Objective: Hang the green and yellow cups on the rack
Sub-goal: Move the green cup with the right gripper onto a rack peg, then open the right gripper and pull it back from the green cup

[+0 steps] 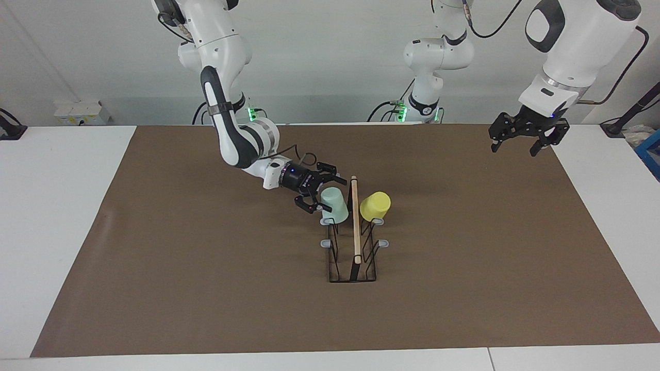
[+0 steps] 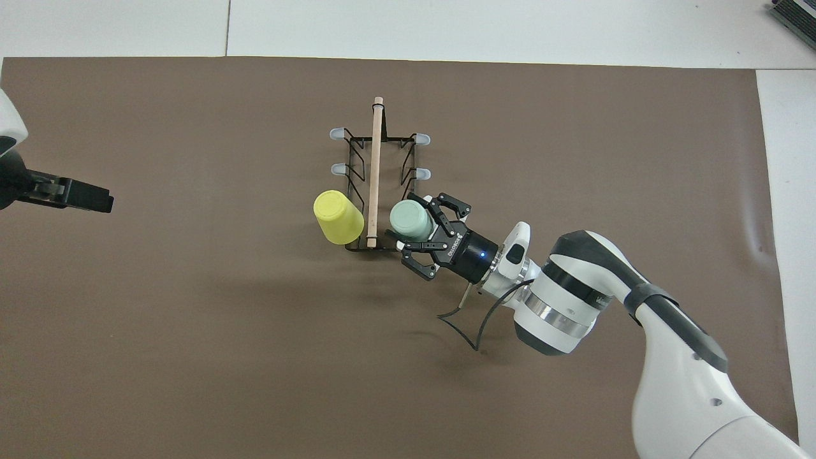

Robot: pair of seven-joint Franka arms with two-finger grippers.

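The black wire rack [image 1: 355, 221] [image 2: 375, 166] with its wooden top bar stands mid-table. The mint green cup [image 1: 334, 204] [image 2: 408, 220] sits mouth-down on the prong nearest the robots, on the right arm's side. The yellow cup [image 1: 375, 206] [image 2: 338, 217] hangs tilted on the matching prong on the left arm's side. My right gripper [image 1: 325, 195] [image 2: 426, 236] is open, close beside the green cup, with its fingers spread on either side of it. My left gripper [image 1: 521, 141] [image 2: 83, 194] is open and empty, and waits raised over the left arm's end of the mat.
A brown mat [image 1: 206, 288] covers the table. Several grey-tipped prongs [image 1: 326, 242] farther from the robots carry nothing. A loose black cable [image 2: 462, 322] hangs under the right wrist.
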